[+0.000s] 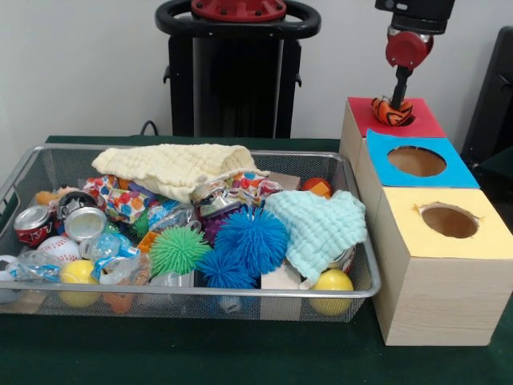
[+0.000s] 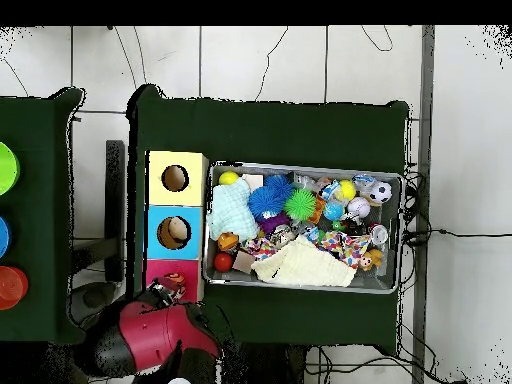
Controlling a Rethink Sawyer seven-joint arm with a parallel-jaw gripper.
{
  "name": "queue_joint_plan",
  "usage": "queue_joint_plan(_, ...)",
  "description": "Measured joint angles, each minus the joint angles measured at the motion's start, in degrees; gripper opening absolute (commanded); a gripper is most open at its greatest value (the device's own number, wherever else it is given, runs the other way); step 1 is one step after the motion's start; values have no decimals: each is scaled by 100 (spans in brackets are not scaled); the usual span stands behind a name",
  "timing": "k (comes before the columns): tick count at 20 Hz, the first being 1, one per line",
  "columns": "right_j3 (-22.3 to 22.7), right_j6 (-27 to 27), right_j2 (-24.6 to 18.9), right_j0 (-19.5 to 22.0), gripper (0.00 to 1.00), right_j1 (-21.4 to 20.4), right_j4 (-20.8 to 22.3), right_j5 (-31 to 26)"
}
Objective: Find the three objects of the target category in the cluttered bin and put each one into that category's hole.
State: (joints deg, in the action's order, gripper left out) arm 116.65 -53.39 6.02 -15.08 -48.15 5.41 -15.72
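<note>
Front view: I see my gripper [image 1: 398, 103] pinching an orange-and-black striped ball [image 1: 392, 111] right at the red box's hole [image 1: 398, 117].

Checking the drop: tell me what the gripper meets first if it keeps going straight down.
The gripper points down, holding the orange and black ball in the red box's hole. It would meet the red box first.
</note>
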Motion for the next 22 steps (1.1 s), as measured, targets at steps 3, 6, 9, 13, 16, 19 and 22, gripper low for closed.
queue_joint_plan(3, 1, 0, 16, -32, 0, 2, -1, 19)
queue_joint_plan(6, 15, 0, 17, -57, 0, 2, -7, 35)
queue_joint_plan(9, 44, 0, 17, -58, 0, 2, -22, 81)
queue_joint_plan(13, 61, 0, 17, -58, 0, 3, -33, 125)
queue_joint_plan(16, 61, 0, 17, -58, 0, 3, -33, 125)
queue_joint_plan(19, 62, 0, 17, -58, 0, 3, -46, 125)
queue_joint_plan(22, 68, 0, 17, -59, 100, 3, -47, 122)
